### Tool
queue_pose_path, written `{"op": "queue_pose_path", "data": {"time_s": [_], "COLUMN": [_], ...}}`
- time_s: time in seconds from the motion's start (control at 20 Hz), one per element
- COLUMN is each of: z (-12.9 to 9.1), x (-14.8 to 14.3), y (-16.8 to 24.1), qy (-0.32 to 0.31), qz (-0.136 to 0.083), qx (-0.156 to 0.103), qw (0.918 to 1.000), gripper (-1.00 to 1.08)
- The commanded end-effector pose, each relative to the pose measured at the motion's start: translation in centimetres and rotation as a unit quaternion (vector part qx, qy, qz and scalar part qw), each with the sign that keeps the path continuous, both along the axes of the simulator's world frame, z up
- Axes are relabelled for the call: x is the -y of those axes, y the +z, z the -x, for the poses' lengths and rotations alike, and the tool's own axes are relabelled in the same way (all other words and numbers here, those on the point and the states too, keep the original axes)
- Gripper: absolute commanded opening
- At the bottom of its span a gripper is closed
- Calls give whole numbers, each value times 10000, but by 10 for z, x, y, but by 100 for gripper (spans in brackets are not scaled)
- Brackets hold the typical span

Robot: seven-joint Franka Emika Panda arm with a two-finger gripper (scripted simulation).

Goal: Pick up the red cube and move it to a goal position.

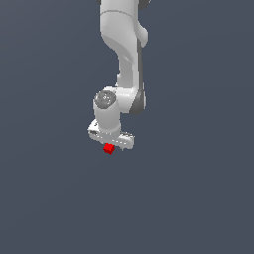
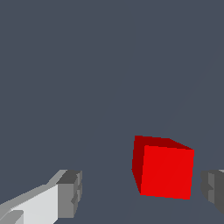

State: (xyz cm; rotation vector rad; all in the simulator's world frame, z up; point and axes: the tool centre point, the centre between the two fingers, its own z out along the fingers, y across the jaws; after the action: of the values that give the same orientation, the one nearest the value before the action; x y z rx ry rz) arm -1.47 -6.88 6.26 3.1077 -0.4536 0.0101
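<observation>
The red cube is small and bright red, showing just below the white gripper's hand in the exterior view. In the wrist view the red cube sits between the two grey fingertips, nearer to one fingertip than to the other. There is a gap on each side of it, so neither pad touches it. The gripper is open, its jaws set wide on either side of the cube. In the exterior view the fingers are hidden behind the hand.
The white arm comes down from the top of the exterior view. Around it there is only a plain dark grey-blue surface.
</observation>
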Motion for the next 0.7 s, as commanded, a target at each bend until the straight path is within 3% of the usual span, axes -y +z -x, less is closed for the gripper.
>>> {"op": "queue_pose_path", "data": {"time_s": [0.0, 0.45, 0.5, 0.65], "z": [4, 9, 9, 9], "x": [10, 23, 23, 23], "y": [-18, -43, -43, -43], "qy": [-201, -472, -472, -472], "qz": [4, -7, -7, -7], "qx": [-9, -31, -31, -31], "qw": [9998, 9989, 9989, 9989], "gripper": [100, 100, -100, -100]}}
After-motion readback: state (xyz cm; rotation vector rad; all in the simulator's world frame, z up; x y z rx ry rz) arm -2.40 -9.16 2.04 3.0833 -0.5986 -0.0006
